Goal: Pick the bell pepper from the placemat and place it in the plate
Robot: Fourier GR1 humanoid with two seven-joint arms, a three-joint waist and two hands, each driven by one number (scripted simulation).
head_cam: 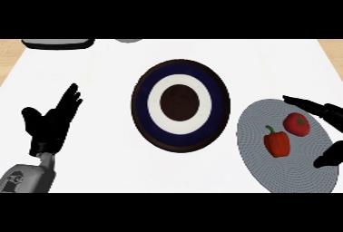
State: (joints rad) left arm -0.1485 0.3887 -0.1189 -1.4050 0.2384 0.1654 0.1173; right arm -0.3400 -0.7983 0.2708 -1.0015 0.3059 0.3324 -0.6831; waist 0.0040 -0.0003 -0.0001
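A red bell pepper (276, 143) with a green stem lies on the round grey placemat (268, 172) at the right. Beside it on the mat sits a red tomato (297, 124). The plate (181, 72), dark blue with a white ring and a brown centre, stands in the middle of the counter. My right hand (321, 109) comes in from the right edge, open, its fingers stretched above the tomato and its thumb (330, 156) low at the mat's right side. It touches neither the pepper nor the tomato. My left hand (50, 121) rests open at the left, fingers up.
A grey object (57, 43) and a second pale one (129, 40) sit at the counter's far edge, cut off by the view. The white counter top (100, 172) lies between the plate and my left hand.
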